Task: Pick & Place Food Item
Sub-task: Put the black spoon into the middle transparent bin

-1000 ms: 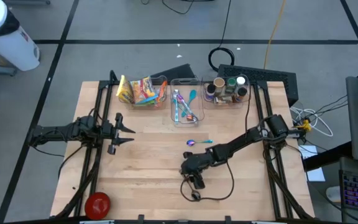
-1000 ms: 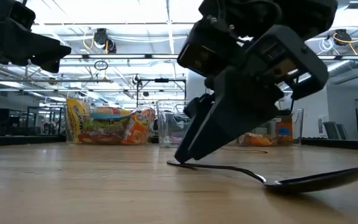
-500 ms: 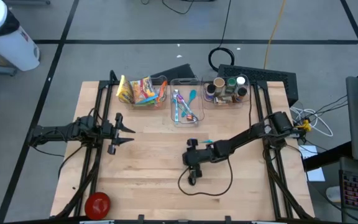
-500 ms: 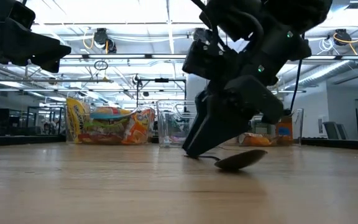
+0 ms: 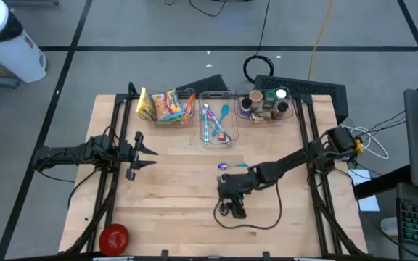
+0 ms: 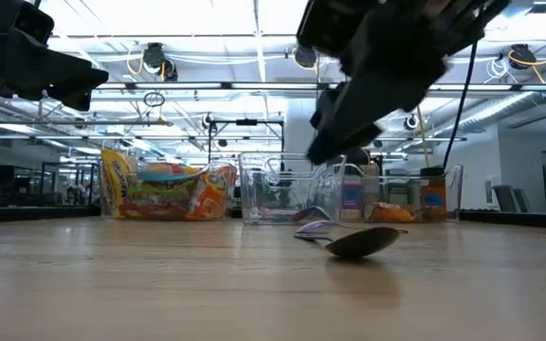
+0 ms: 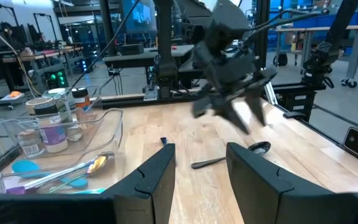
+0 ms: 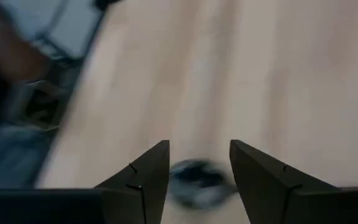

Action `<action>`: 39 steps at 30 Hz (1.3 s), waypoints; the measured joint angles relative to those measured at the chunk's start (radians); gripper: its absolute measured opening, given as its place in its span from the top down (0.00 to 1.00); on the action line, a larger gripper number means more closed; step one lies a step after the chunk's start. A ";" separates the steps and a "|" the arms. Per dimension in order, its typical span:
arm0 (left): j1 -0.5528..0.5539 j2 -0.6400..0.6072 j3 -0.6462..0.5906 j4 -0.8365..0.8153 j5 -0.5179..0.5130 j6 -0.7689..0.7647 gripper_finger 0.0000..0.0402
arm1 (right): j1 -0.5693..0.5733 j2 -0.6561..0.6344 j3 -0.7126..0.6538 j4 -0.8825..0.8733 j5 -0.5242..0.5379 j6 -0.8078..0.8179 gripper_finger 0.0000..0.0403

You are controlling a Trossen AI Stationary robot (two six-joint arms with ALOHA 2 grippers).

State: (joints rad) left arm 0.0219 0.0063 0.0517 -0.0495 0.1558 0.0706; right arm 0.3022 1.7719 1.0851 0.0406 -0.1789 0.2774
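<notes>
The wooden table (image 5: 173, 217) carries three clear bins along its twelve o'clock edge. The bin at eleven o'clock (image 5: 167, 106) holds bright snack packets, the middle bin (image 5: 216, 122) holds spoons and other cutlery, and the bin at one o'clock (image 5: 268, 104) holds jars and bottles. The left arm waits at nine o'clock, its gripper (image 5: 148, 153) above the table with the fingers parted and nothing between them. The right arm reaches in from three o'clock to the table's centre, where its gripper (image 5: 232, 211) hangs above the wood, fingers apart and empty. A red round thing (image 5: 113, 236) sits at seven o'clock near the table's edge. A dark spoon (image 6: 354, 242) lies flat on the table, below the raised right gripper. A purple and teal spoon (image 5: 231, 166) lies just below the middle bin.
</notes>
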 joint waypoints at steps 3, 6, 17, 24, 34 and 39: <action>0.000 0.000 0.000 0.000 0.000 0.000 0.62 | 0.036 0.029 0.001 0.021 -0.045 0.033 0.60; 0.000 0.000 0.000 0.000 0.000 0.000 0.62 | 0.067 0.064 -0.004 0.001 -0.032 0.028 0.60; 0.000 0.000 0.000 0.000 0.000 0.000 0.62 | 0.070 0.086 0.000 -0.100 -0.035 0.052 0.60; 0.000 0.000 0.000 0.000 0.000 0.000 0.62 | 0.055 0.086 0.000 -0.143 -0.019 0.029 0.60; 0.000 0.000 0.000 0.000 0.000 0.000 0.62 | 0.030 0.078 0.002 -0.301 0.206 0.005 0.60; 0.000 0.000 0.000 0.000 0.000 0.000 0.62 | 0.013 0.057 -0.002 -0.273 0.241 -0.005 0.60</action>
State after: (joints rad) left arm 0.0217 0.0063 0.0517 -0.0498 0.1558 0.0704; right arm 0.3151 1.8288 1.0835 -0.2327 0.0620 0.2726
